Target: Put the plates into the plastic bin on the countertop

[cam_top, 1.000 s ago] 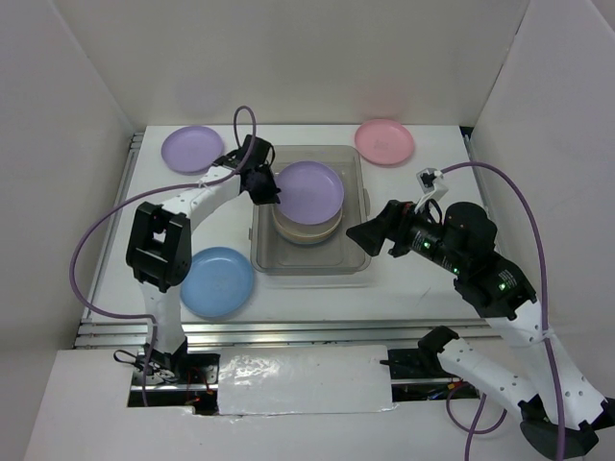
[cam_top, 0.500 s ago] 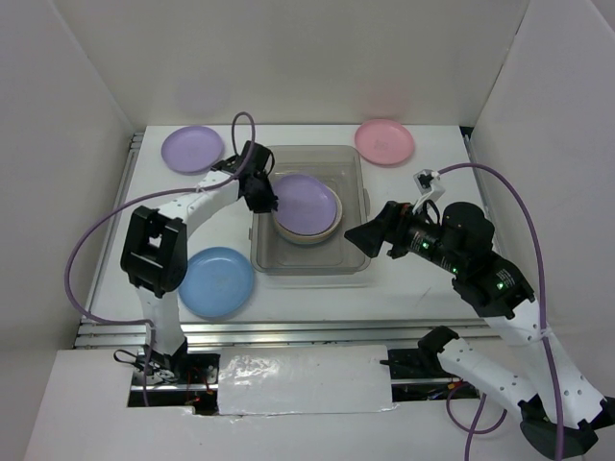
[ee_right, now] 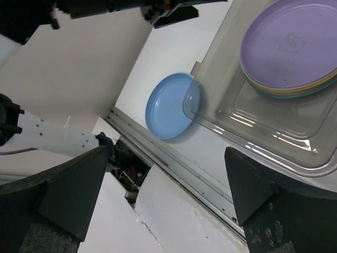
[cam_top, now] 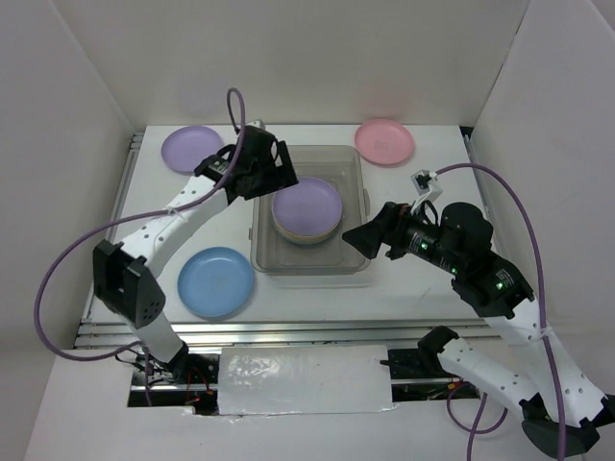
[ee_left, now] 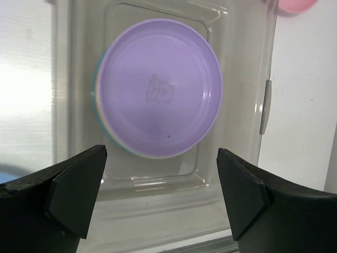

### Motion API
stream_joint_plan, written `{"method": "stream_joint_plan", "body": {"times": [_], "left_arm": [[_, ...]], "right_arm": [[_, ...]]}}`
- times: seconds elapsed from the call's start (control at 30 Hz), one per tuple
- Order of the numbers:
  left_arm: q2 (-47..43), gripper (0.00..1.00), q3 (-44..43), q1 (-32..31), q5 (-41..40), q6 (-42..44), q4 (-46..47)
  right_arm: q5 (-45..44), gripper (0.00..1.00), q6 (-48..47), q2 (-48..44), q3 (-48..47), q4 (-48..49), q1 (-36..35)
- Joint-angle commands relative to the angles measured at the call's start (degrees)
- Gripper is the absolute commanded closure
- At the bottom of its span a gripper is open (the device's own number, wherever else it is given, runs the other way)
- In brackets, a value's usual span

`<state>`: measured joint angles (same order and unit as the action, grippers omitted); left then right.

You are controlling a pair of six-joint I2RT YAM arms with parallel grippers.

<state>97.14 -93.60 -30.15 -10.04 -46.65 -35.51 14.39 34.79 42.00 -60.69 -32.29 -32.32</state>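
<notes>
Left gripper (ee_left: 160, 155) hangs over the bin's far left part with its jaws spread wide and nothing between them. Right gripper (cam_top: 363, 238) is just as wide and empty, parked just beside the bin's right wall.

Taking it from the biggest thing down: the countertop (cam_top: 413, 293) is white and walled in, and the bin (cam_top: 307, 267) sits in the middle of it. Inside the bin is a stack of plates with a lilac plate (cam_top: 307, 204) flat on top. Cream and bluish-green rims peek out under it, but I can't count how many are down there.

By my reckoning the job is past halfway. Three plates lie loose on the countertop: a second lilac plate (cam_top: 191, 148) in the far left corner, a pink plate (cam_top: 384, 141) in the far right, and a blue plate (cam_top: 216, 281) near the front left.

Nothing rests on any of them. The left arm (cam_top: 173, 226) stretches between the loose lilac and the blue, and its purple cable (cam_top: 233, 110) loops up near the lilac one.
</notes>
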Motion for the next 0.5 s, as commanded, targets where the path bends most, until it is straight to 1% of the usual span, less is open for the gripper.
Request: {"method": "stream_joint_plan", "body": {"times": [0.0,0.03,0.07,0.1,0.13,0.17,0.2,0.27,0.3,0.37,0.4,0.47], "left_arm": [[-8.9,0.01,5.7,0.9,-9.7,-3.1,-6.1],[-15.6,0.01,9.2,4.1,-10.2,-4.5,-6.2],[-19.1,0.01,13.4,6.0,-9.5,-5.5,-5.4],[-23.3,0.01,21.8,8.2,-8.9,-6.1,-4.2],[-30.5,0.01,24.9,12.9,-8.8,-6.7,-3.9],[-33.6,0.01,27.8,15.5,-7.9,-6.6,-5.0],[-38.5,0.01,32.2,21.7,-6.8,-5.1,-5.7],[-41.9,0.01,36.4,28.5,-0.9,-3.7,-7.0],[-44.3,0.01,40.6,34.4,1.8,-2.8,-7.0],[-45.5,0.01,46.4,38.5,6.6,-2.8,-8.3],[-46.2,0.01,47.8,41.6,7.4,-2.8,-9.1],[-47.0,0.01,51.4,44.0,7.4,-3.6,-11.6]], "right_arm": [[-0.3,0.00,-0.1,0.6,-1.8,2.1,-1.7],[-0.5,0.00,-0.2,0.6,-1.9,2.1,-2.0],[-0.8,0.00,-0.4,0.7,-2.0,2.1,-2.2],[-0.7,0.00,-0.8,0.8,-1.9,2.2,-3.0],[-0.7,0.00,-1.0,0.9,-1.9,2.1,-3.3],[-0.6,0.00,-1.1,1.0,-1.8,2.2,-3.5],[-0.2,0.00,-1.4,1.0,-1.5,2.5,-4.0],[0.2,0.00,-1.9,1.0,-1.4,2.4,-4.9],[0.0,0.00,-2.2,1.2,-1.3,2.7,-5.5],[-0.4,0.00,-2.4,1.2,-1.4,2.3,-5.9],[-0.4,0.00,-2.4,1.4,-1.5,2.3,-6.1],[-0.3,0.00,-2.5,1.9,-2.2,2.0,-6.8]]}}
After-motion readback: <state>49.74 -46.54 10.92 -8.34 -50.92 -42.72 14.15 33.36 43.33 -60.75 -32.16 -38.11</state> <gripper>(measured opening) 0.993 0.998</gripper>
